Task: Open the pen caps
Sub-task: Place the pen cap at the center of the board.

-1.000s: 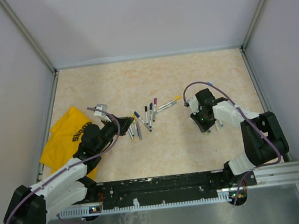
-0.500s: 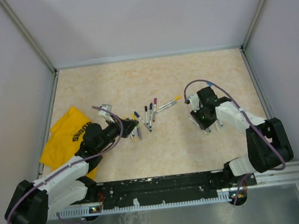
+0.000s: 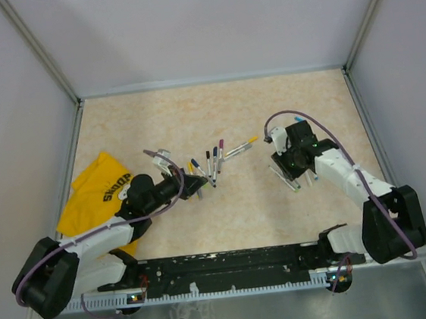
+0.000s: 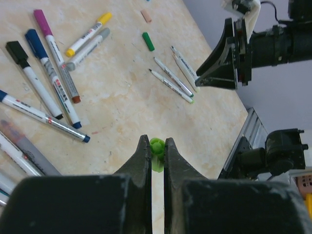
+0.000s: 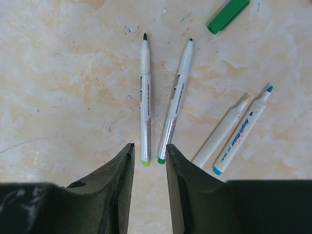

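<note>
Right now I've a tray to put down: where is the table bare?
Bare: the far half of the table beyond the pens, and the strip on their near side. Crowded: the middle, from the yellow cloth past the pens to the right gripper.

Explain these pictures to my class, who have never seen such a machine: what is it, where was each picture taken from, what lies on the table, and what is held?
The machine is two robot arms bolted at the near edge of a table, each ending in two fingers. The wide picture looks down from above and behind them: left arm on the left, right arm on the right. The other two pictures come from a camera on each wrist, looking along its own fingers. On the table lie a cluster of capped pens, a yellow cloth and, near the right arm, four uncapped pens beside a loose green cap. The left fingers are shut on a small green cap. The right fingers stand apart over the uncapped pens, holding nothing.
</note>
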{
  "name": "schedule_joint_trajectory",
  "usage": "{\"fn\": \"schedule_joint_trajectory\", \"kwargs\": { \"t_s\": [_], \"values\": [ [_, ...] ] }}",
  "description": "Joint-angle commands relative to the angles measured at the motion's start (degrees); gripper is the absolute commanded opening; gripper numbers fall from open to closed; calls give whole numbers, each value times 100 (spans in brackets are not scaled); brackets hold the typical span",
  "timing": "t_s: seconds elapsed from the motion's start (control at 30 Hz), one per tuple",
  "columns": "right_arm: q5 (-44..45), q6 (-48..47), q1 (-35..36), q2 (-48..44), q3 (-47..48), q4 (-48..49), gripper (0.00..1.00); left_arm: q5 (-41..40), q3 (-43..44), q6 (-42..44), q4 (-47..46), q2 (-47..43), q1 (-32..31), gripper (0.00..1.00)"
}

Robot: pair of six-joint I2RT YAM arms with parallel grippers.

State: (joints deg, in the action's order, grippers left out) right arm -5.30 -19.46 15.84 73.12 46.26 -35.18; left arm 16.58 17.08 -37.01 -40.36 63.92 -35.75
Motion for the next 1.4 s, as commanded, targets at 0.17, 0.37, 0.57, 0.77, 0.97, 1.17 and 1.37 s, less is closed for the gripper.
{"fn": "schedule_joint_trajectory", "kwargs": {
  "t_s": [0.17, 0.37, 0.57, 0.77, 0.97, 1.17, 1.37],
  "values": [
    [-357, -30, -89, -764, 383, 249, 35, -412, 491, 259, -189, 572, -821, 0],
    [-1196, 97, -116, -1026, 840, 141, 38, -673, 1003, 465, -69, 1250, -1328, 0],
    [-1945, 473, -298, -1027, 1419, 61, 38, -705, 1531, 530, -86, 1980, -1613, 0],
    [-2333, 592, -836, -1241, 942, 364, 40, -663, 2444, 700, 201, 3008, -1780, 0],
    [-2261, 873, -1373, -1617, 806, 602, 40, -775, 4149, 1115, 1548, 4236, -1797, 0],
    [-2041, 1010, -1557, -1793, 700, 784, 39, -1271, 6070, 1613, 3122, 5465, -1782, 0],
    [-1947, 1049, -1581, -1825, 683, 825, 39, -1591, 7464, 1762, 3884, 6334, -1610, 5]
  ]
}}
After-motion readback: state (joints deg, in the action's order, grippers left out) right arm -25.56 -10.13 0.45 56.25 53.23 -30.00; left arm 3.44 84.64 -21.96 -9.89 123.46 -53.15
